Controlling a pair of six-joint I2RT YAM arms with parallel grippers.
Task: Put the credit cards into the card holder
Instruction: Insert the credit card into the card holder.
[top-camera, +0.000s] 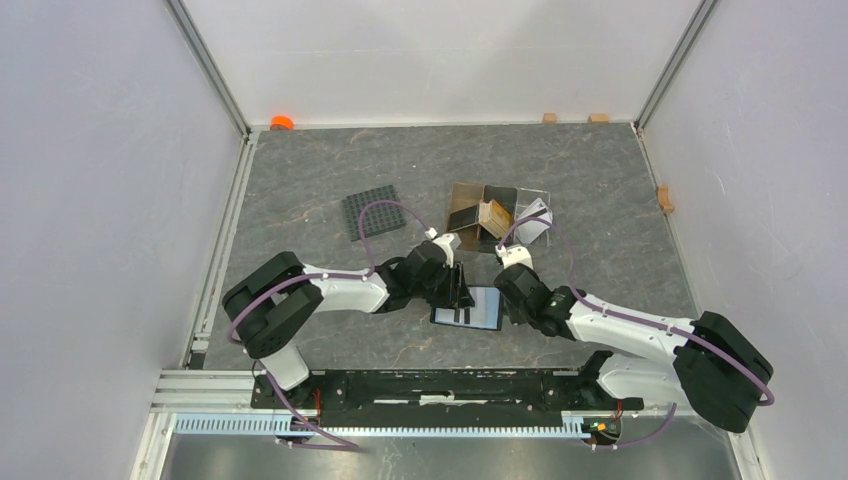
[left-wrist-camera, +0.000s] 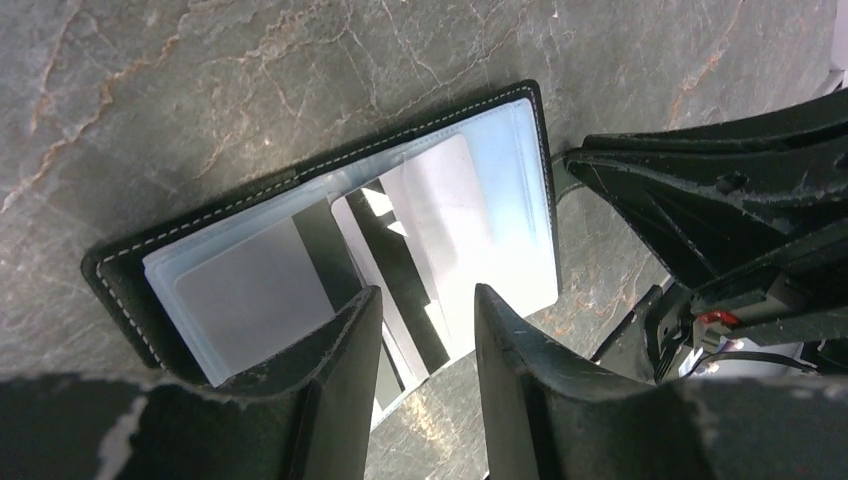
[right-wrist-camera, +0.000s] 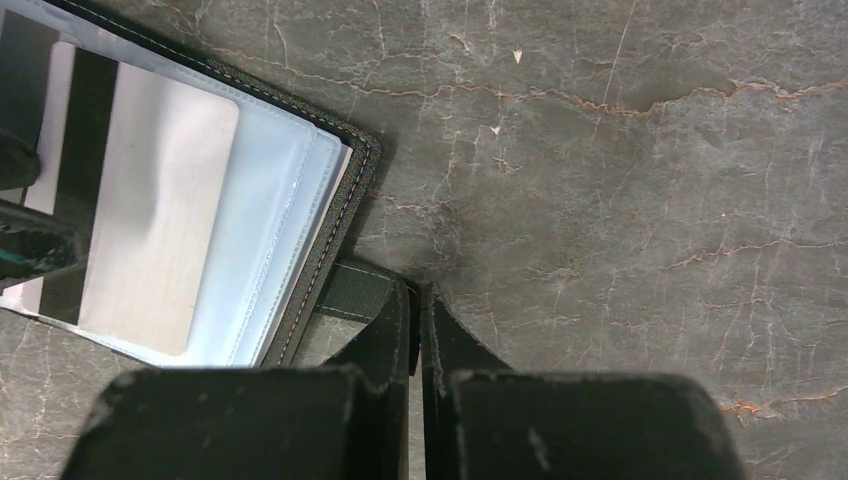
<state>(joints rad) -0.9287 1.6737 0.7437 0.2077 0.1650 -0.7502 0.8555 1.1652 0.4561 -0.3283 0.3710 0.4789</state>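
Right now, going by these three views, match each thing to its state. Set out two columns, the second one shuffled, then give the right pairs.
Things
1. holder
2. left gripper
3. right gripper
4. mat

States
A. shut on the tab
B. fingers apart, over the holder
C. lying open, pale blue inside facing up
D. untouched, left of the brown box

Pairs: 1-C, 2-B, 3-A, 4-D
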